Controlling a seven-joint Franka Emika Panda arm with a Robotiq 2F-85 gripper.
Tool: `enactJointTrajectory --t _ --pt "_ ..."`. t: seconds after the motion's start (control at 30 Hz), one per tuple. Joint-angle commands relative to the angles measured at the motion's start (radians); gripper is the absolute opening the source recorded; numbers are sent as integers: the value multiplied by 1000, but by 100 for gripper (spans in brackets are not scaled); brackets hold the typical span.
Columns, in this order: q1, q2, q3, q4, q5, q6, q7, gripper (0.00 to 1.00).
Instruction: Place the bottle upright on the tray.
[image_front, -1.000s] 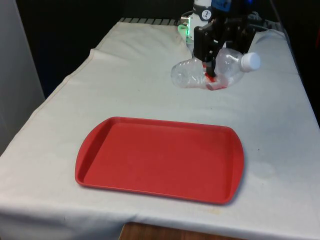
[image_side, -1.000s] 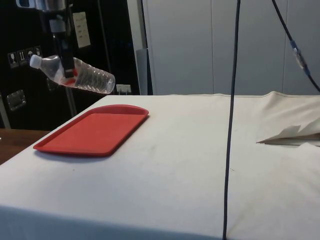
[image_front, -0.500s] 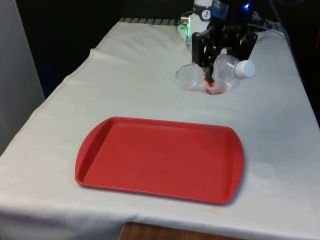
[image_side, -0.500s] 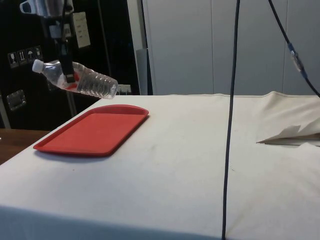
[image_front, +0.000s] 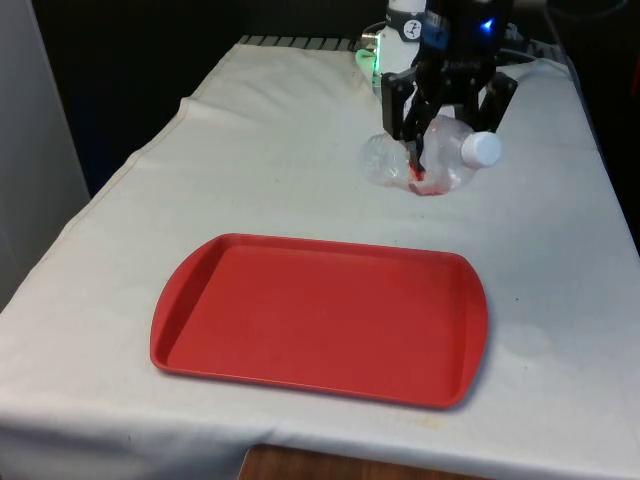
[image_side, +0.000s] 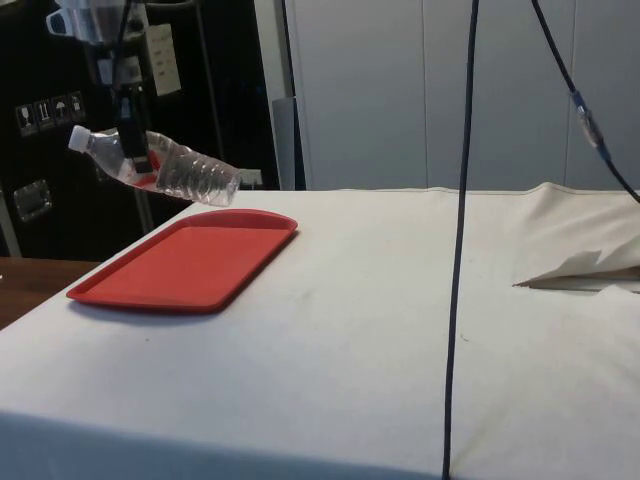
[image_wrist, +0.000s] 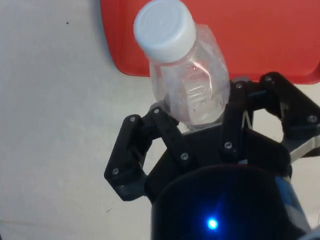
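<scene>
While one bottle (image_front: 430, 160) hangs tilted in the jaws, one tray (image_front: 320, 318) lies below.

The tool (image_front: 428, 135) is black and built from angular linkage bars, two to each side, splaying out from a rounded black housing. In the wrist view the tool (image_wrist: 200, 112) shows small silver screw heads at the link joints and along the outer bars, and a pale grey strip lies beside one inner link. Behind the tool in the front view, the arm's base is white with a small black round mark on it. In the side view the tool (image_side: 128, 120) hangs from a pale metallic, rounded wrist section.
</scene>
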Motion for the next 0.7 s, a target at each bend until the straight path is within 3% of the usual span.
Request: enactJointTrajectory --t 0.0,0.67 --pt "0 2 -1 -1 3 1 11 34" --pt "0 14 0 -1 0 -2 146 34"
